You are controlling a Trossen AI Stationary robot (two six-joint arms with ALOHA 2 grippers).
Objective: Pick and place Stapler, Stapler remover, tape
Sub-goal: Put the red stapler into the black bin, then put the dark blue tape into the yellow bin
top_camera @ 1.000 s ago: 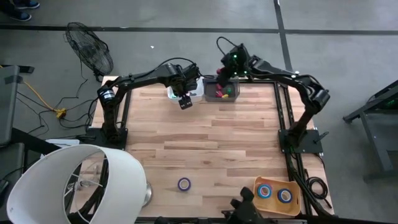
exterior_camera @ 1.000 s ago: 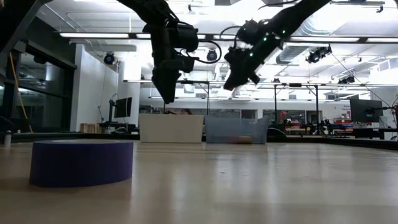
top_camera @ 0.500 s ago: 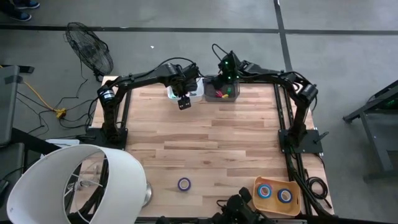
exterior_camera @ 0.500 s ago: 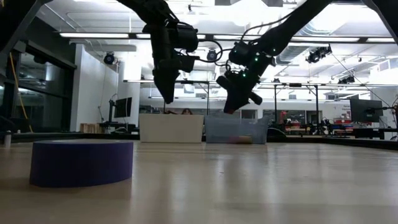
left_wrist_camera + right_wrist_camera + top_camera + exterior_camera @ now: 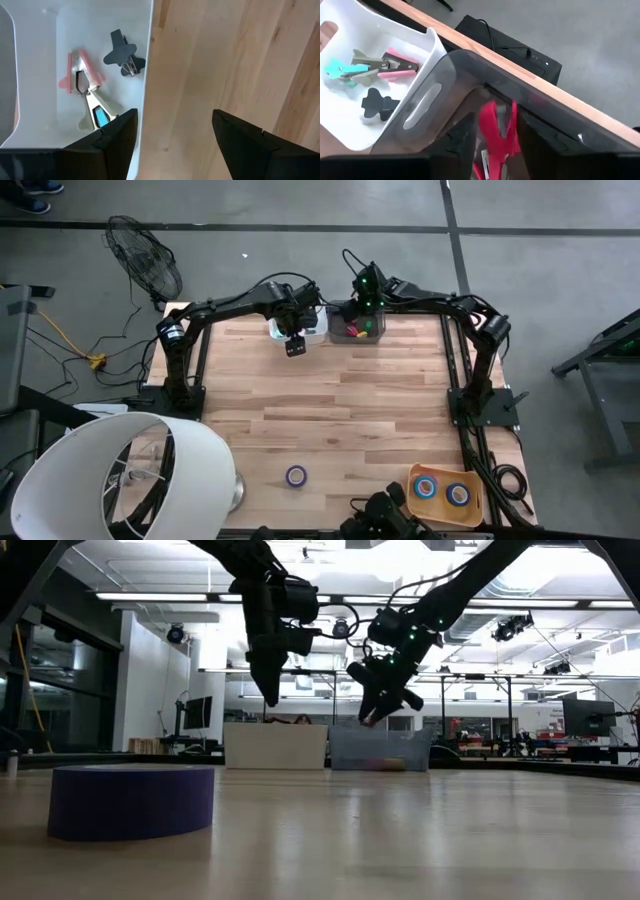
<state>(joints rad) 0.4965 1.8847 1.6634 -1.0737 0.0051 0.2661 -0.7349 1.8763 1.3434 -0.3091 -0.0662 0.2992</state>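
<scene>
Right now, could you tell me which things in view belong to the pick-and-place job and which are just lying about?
Job:
staple removers in white bin
red stapler in clear bin
purple tape roll
tape rolls on orange tray

Lying about:
floor fan
yellow cable

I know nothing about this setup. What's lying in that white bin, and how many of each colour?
In the white bin:
pink staple remover: 1
teal staple remover: 1
black staple remover: 1
grey-green staple remover: 1
Total: 4 staple removers
</scene>
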